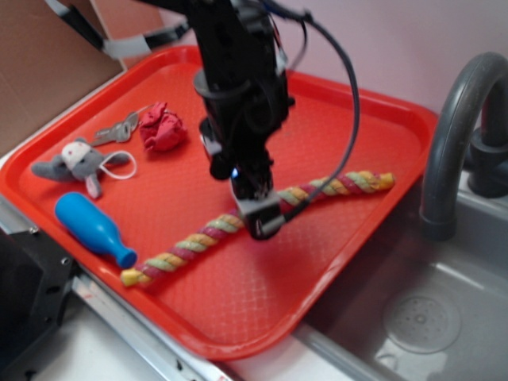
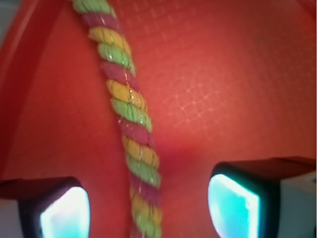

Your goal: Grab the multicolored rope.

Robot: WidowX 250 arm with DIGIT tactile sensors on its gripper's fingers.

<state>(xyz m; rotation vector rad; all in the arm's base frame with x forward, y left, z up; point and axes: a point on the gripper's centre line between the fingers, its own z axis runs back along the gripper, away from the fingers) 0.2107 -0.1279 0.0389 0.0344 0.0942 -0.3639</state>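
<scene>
Exterior view: a red tray [image 1: 357,127] holds the multicolored rope [image 1: 190,242], lying diagonally from seven o'clock to two o'clock. At ten o'clock sit a red cloth ball [image 1: 163,127], keys [image 1: 115,131], a grey plush [image 1: 75,163] and a blue bottle toy [image 1: 91,226]. The gripper [image 1: 258,210] hangs over the rope's middle.

Wrist view: the rope [image 2: 129,114] runs between the fingers [image 2: 233,203], jaws wide, not touching it.

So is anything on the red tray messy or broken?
Nothing looks broken or spilled. The multicolored rope lies flat across the tray, and the open gripper straddles it. The crumpled red cloth is only wadded up.
</scene>
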